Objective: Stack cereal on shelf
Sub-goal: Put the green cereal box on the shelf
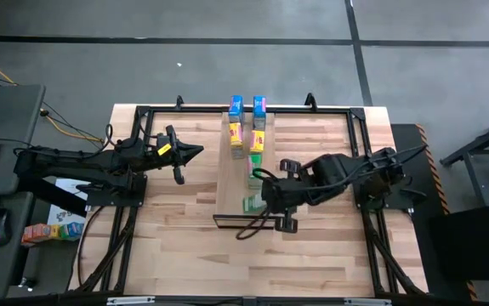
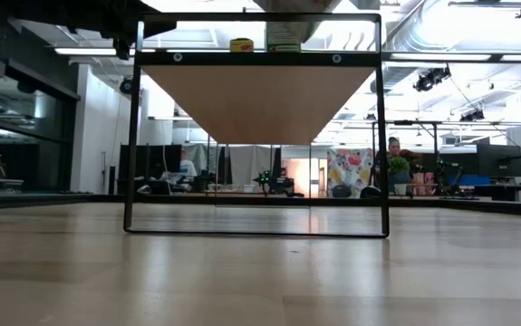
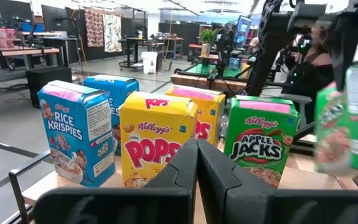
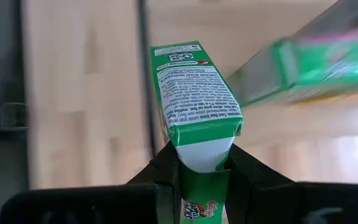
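Observation:
The shelf (image 1: 231,183) is a pale board on a black frame at the table's middle. On its far end stand two blue boxes (image 1: 235,105), two yellow boxes (image 1: 236,134) and one green box (image 1: 255,158); the left wrist view shows them upright (image 3: 150,140). My right gripper (image 1: 257,202) is shut on the second green box (image 4: 194,87) over the shelf's near part. My left gripper (image 1: 198,153) is shut and empty, left of the shelf. My right gripper pinches the green box between its two fingers (image 4: 166,171), on two opposite faces near the end closest to the wrist (image 4: 200,158). The box sticks out forward past the fingertips, a narrow printed side up. It comes in from the table's right side, above the board.
The shelf's black frame (image 2: 382,136) stands on the striped tabletop, with legs at its corners. The board's near end (image 1: 231,204) is bare. A larger black frame (image 1: 142,115) rims the table. People and desks show in the room behind.

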Controlling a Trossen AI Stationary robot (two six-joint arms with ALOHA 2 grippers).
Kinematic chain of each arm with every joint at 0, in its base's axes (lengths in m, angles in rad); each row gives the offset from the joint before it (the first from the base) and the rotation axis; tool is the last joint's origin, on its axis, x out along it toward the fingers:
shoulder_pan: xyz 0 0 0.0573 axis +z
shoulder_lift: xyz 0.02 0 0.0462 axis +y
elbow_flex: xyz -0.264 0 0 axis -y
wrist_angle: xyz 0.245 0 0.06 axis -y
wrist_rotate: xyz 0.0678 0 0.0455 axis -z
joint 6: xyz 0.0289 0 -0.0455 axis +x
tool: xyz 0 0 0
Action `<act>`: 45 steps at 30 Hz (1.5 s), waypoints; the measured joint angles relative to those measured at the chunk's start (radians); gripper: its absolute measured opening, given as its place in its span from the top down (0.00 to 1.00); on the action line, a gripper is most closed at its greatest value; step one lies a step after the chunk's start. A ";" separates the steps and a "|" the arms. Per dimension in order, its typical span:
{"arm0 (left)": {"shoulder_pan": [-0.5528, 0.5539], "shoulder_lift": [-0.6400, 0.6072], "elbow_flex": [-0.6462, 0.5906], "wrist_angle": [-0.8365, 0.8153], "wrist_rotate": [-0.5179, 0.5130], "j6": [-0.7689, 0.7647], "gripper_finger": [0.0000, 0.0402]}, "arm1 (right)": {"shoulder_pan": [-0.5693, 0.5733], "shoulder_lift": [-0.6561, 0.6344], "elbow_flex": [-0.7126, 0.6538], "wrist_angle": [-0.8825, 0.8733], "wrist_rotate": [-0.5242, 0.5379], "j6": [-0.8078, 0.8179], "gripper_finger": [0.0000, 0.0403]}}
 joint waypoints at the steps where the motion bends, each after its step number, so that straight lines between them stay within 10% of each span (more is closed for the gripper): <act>1: 0.000 0.000 0.000 0.000 0.000 0.000 1.00 | -0.006 0.000 0.000 0.005 -0.037 0.006 0.86; 22: 0.000 0.000 0.000 0.000 0.000 -0.002 1.00 | -0.088 0.008 -0.007 0.004 -0.123 0.036 0.86; 45: 0.000 0.000 0.000 0.000 0.000 -0.002 1.00 | -0.091 0.029 -0.007 0.105 -0.005 -0.100 0.60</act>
